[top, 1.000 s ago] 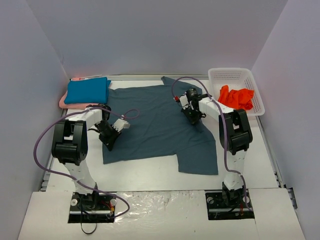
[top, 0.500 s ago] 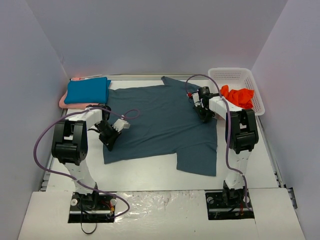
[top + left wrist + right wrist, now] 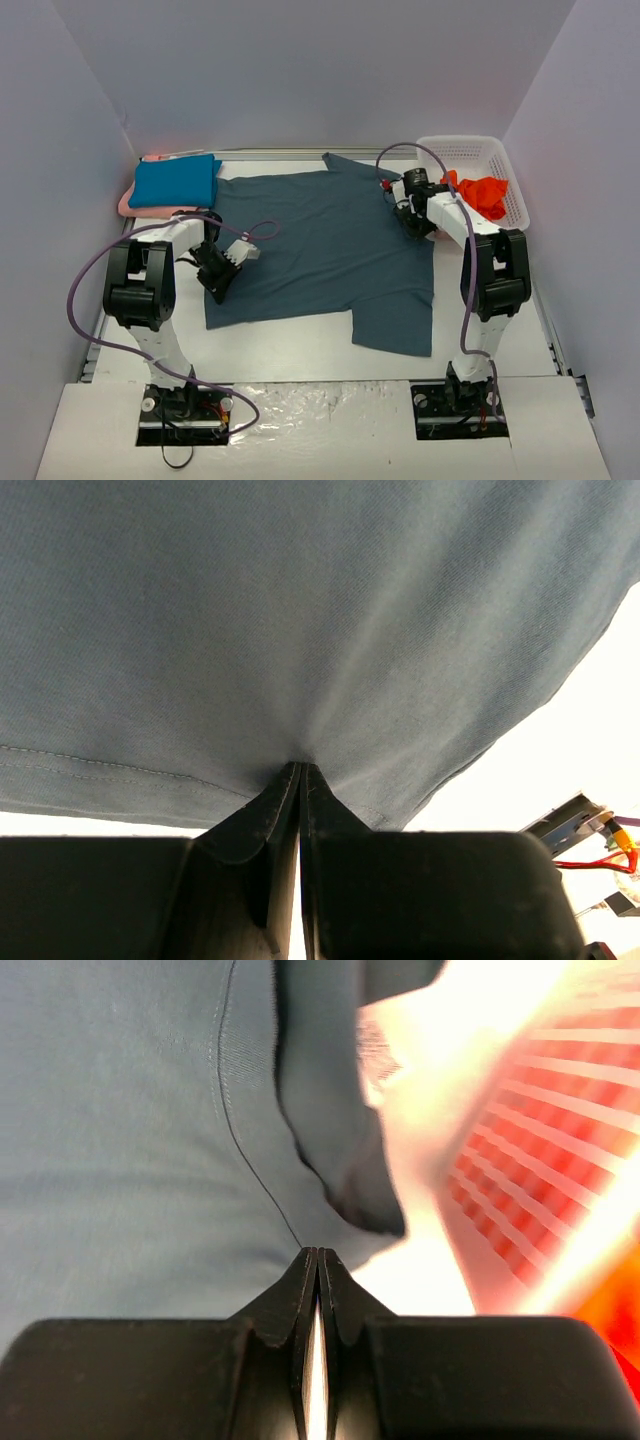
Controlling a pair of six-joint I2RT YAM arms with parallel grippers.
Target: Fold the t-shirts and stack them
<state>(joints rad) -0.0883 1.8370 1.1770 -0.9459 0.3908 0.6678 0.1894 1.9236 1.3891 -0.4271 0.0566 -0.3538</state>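
White table (image 3: pixel 300 345) | slate t-shirt (image 3: pixel 320 240) x1, centre | teal t-shirt (image 3: pixel 175 182) x1 on pink t-shirt (image 3: pixel 128 203) x1, upper left | orange-red t-shirt (image 3: pixel 480 195) x1 in basket (image 3: pixel 465 150) x1 | left gripper (image 3: pixel 300 770), right gripper (image 3: pixel 317 1255): each pinching slate t-shirt

no readable text or labels.

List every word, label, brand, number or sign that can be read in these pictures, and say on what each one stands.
There is no readable text in any view.
The grey shirt, the teal shirt, the orange shirt and the basket show no print, label or number.
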